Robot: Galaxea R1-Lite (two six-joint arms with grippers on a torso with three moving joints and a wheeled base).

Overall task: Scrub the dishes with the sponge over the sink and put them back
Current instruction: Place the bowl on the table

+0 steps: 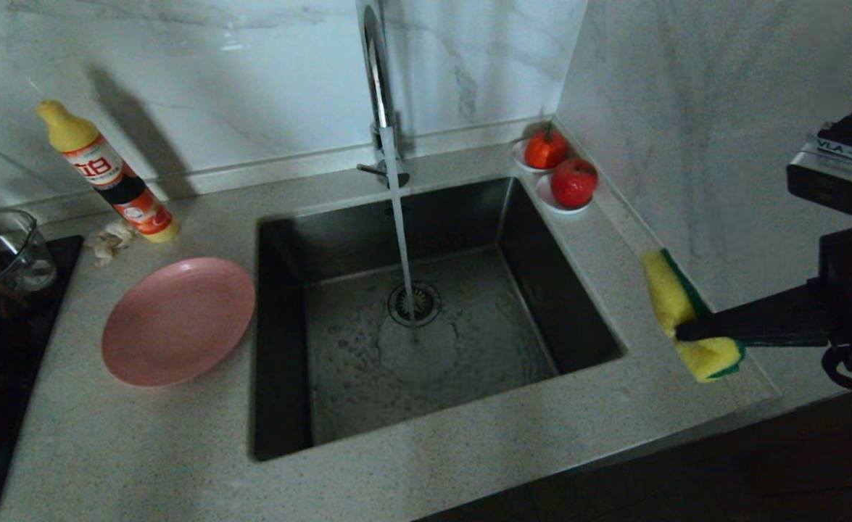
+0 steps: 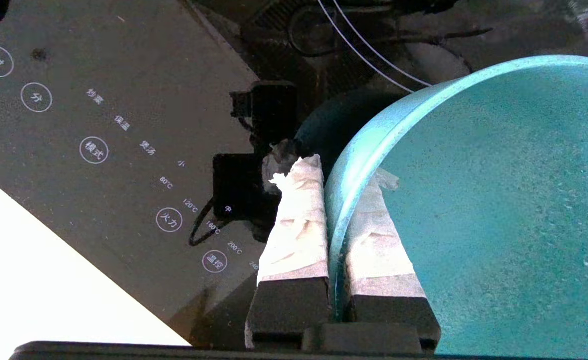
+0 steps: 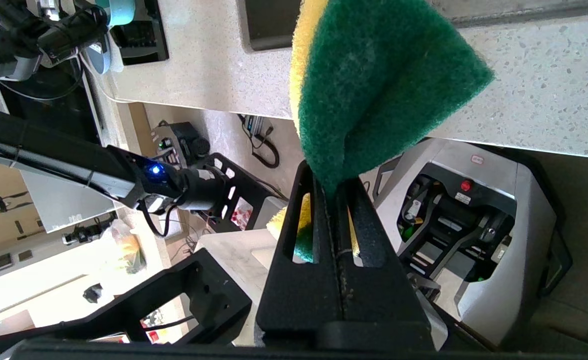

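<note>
We see the sink (image 1: 426, 312) set in the speckled table (image 1: 143, 449), with a stream of water (image 1: 400, 239) running from the chrome faucet (image 1: 376, 80) onto the round drain (image 1: 414, 303). The pink plate (image 1: 178, 320) lies on the table just left of the sink. The right claw (image 1: 687, 332) holds the sponge (image 1: 687, 312) above the table at the sink's right edge; its fingers (image 3: 319, 260) are pressed together on the foam, the green scouring layer bulging beyond them. The left claw (image 2: 336, 220) pinches the rim of the teal bowl (image 2: 484, 200), one taped finger outside the wall and one inside, above a dark cooktop (image 2: 98, 150) with printed controls. Two red fruits on white saucers (image 1: 560, 174) and a yellow-capped bottle (image 1: 106, 170) stand near the wall.
</note>
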